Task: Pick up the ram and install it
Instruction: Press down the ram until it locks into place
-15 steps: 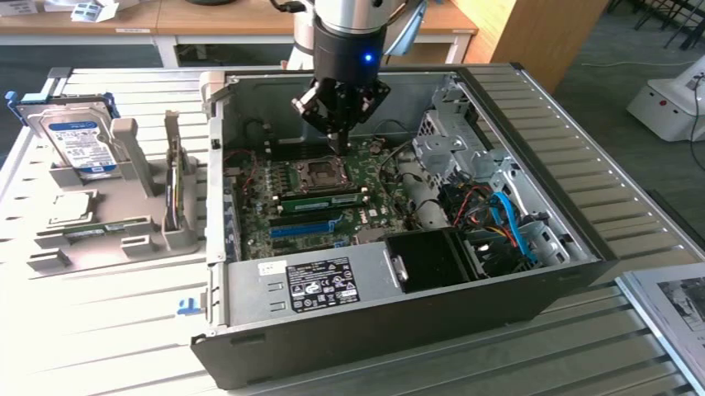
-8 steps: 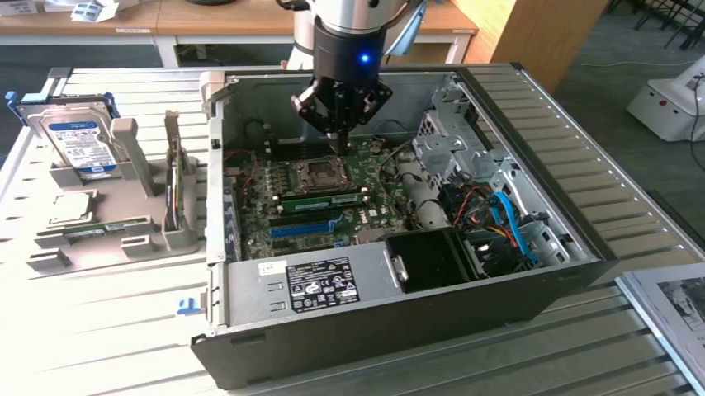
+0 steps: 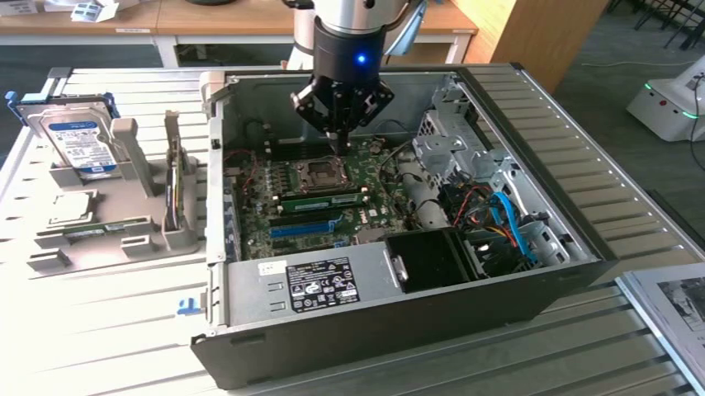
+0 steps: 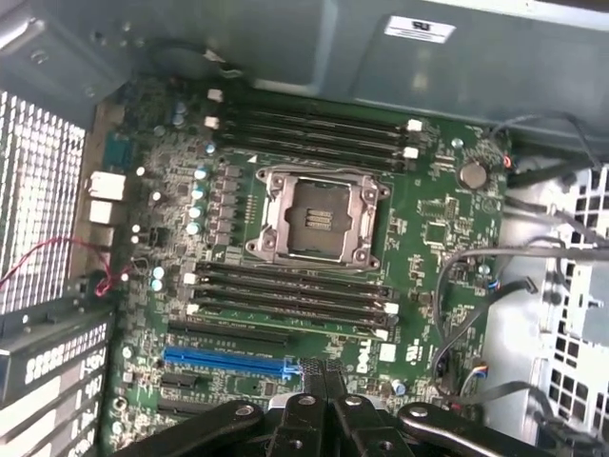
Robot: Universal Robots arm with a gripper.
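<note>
One green ram [image 3: 107, 228] is seen lying in the grey holder [image 3: 138, 161] on the counter [image 3: 99, 346], at nine o'clock from the open computer case [image 3: 375, 330]. The gripper [image 3: 339, 139] is hung over the motherboard [image 4: 438, 224], jaws pressed together, nothing pinched.

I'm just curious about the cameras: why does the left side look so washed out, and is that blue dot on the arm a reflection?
In the exterior view, strong light bleaches the slatted table; the blue dot looks like the gripper's own lamp. In the wrist view, light glares through the case's grille, while the motherboard is evenly lit.
</note>
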